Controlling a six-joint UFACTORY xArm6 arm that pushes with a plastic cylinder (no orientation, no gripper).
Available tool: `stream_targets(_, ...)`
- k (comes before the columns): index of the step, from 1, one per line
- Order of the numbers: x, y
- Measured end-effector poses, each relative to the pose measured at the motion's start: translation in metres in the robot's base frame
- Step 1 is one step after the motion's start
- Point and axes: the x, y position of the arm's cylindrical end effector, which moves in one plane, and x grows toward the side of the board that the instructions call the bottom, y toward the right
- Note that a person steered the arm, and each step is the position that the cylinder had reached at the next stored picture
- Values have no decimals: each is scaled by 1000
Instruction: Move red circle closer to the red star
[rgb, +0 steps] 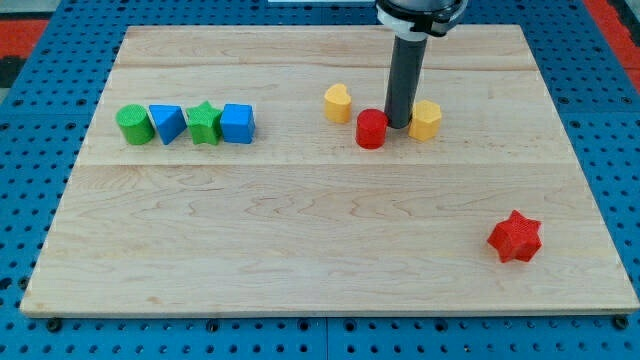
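Note:
The red circle (371, 129) sits right of the board's middle, in the upper half. My tip (398, 125) stands just to its right, touching or almost touching it, between it and a yellow block (426, 119). The red star (515, 237) lies far off at the lower right of the board. The dark rod rises from the tip to the view's top edge.
A yellow heart-like block (338, 103) lies up-left of the red circle. At the left a row holds a green circle (133, 125), a blue triangle (166, 123), a green star (204, 123) and a blue block (238, 123). The wooden board (300, 250) ends on blue matting.

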Motion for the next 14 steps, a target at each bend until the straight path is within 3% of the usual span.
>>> stream_targets(1, -32, -22)
stream_targets(2, 3, -57)
stream_targets(4, 86, 22)
stream_targets(7, 58, 44)
stream_targets(10, 104, 70)
stream_targets(13, 70, 92)
stream_targets(14, 100, 110)
